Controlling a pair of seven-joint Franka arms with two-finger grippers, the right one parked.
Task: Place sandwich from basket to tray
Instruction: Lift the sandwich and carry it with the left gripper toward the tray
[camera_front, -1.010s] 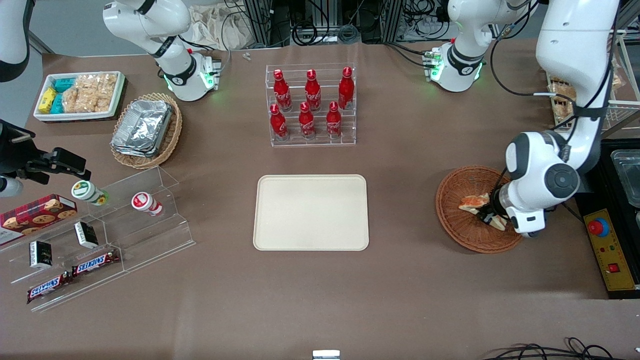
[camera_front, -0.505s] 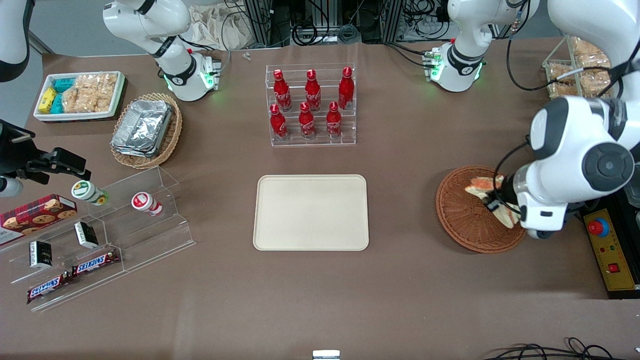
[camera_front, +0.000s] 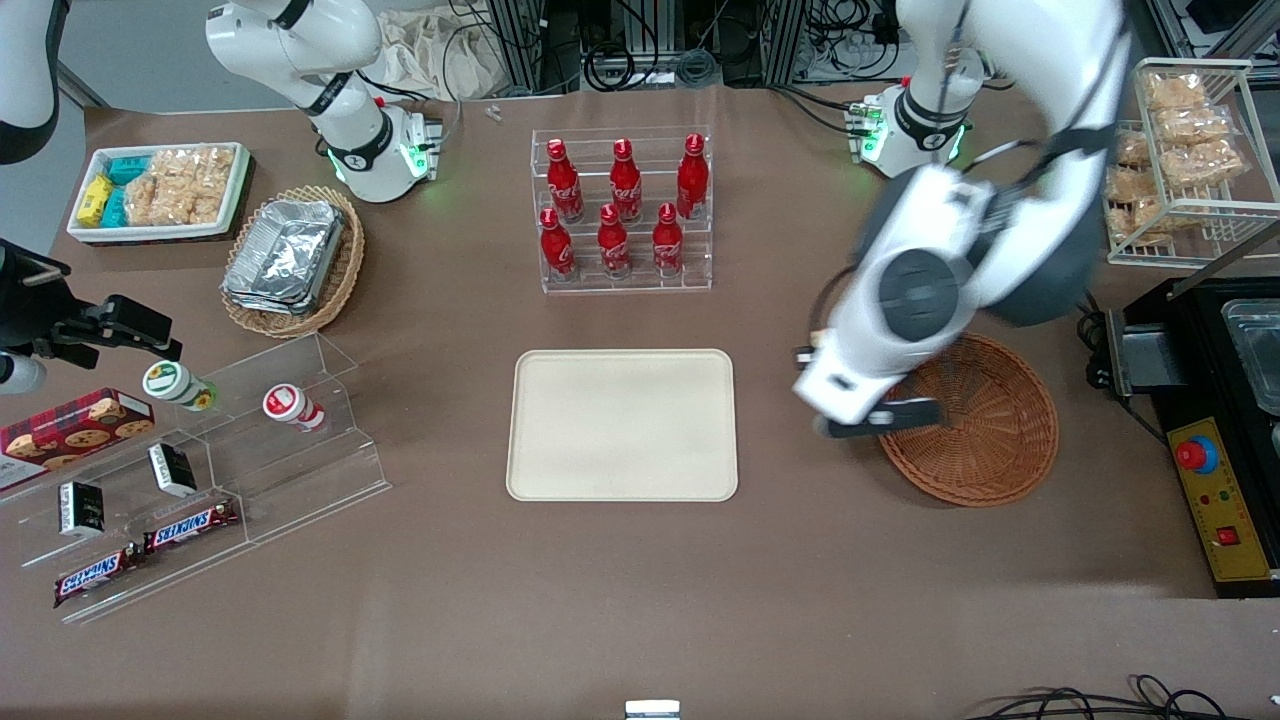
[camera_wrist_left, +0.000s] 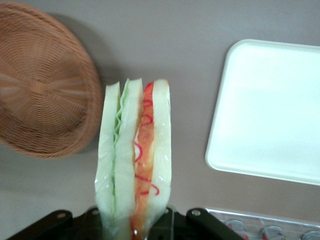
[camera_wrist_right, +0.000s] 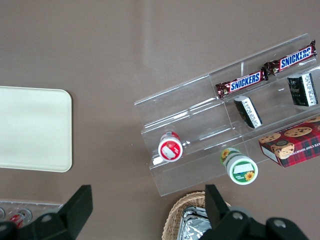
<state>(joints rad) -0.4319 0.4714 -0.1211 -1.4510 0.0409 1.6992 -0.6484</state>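
Sandwich lifted clear of the basket, tray bare.

The sandwich (camera_wrist_left: 134, 160), pale bread with green and red-orange layers showing at its edge, is clamped in the pincer (camera_wrist_left: 135, 222) above the bare worktop between the round reddish-brown wicker basket (camera_front: 985, 420) and the flat cream tray (camera_front: 622, 424). The basket holds nothing and nothing lies on the tray.

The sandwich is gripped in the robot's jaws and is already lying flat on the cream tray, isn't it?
Not quite. The sandwich is gripped in the gripper jaws, but it is not on the tray yet. The left wrist view shows it held above bare table between the basket and the tray.
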